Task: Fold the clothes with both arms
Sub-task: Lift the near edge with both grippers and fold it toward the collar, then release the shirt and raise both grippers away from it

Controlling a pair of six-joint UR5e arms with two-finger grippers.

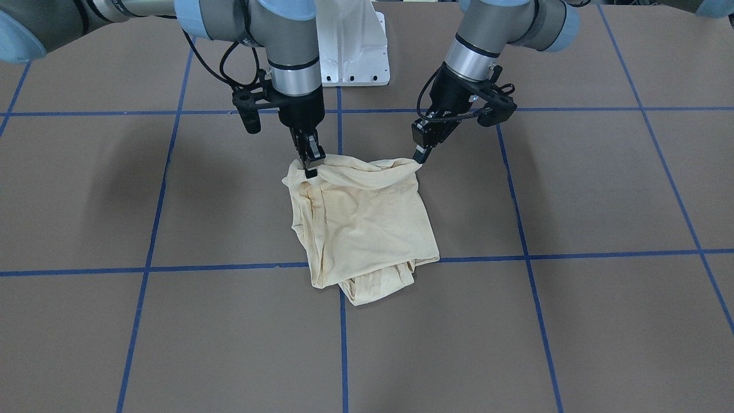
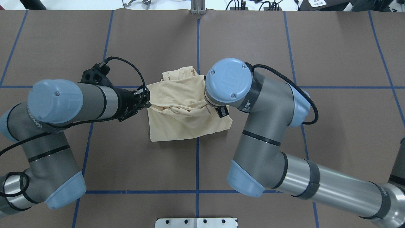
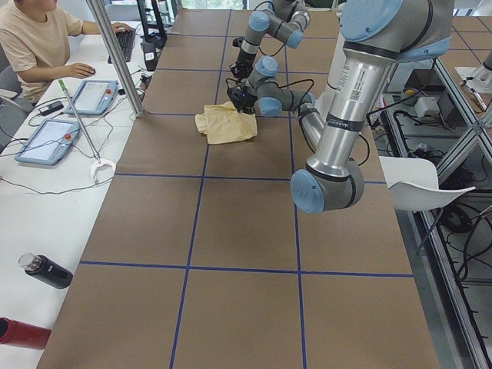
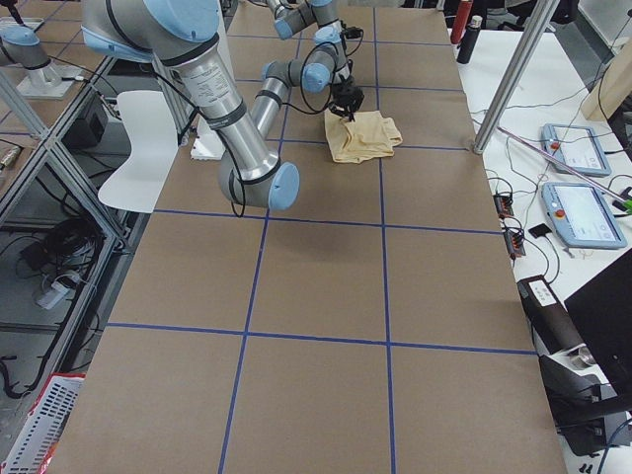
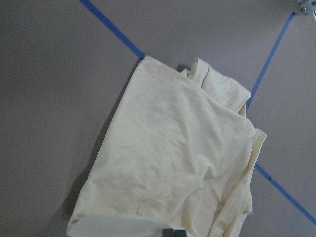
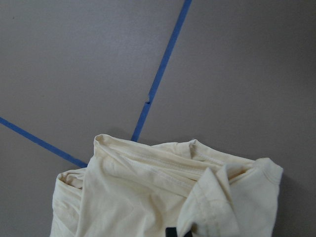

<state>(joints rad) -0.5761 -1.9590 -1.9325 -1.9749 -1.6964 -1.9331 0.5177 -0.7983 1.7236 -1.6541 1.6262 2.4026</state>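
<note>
**Two-arm fold, mid-step.** The T-shirt (image 1: 367, 223), already reduced to a compact bundle, is lying at the centre of the table (image 1: 602, 189), straddling a crossing of blue tape lines (image 1: 573, 254). In the overhead view, the left gripper (image 2: 147, 103) is pinching the bundle's 9 o'clock side. The right gripper (image 1: 312, 166), largely hidden there beneath its own wrist, is pinching the 3 o'clock side. Both pairs of jaws are clamping thin cloth with no gap showing. The grips are sitting well apart so that the raised edge is hanging between them without bunching. This probably prepares it for being carried toward 12 o'clock over the flat lower layer.
</note>
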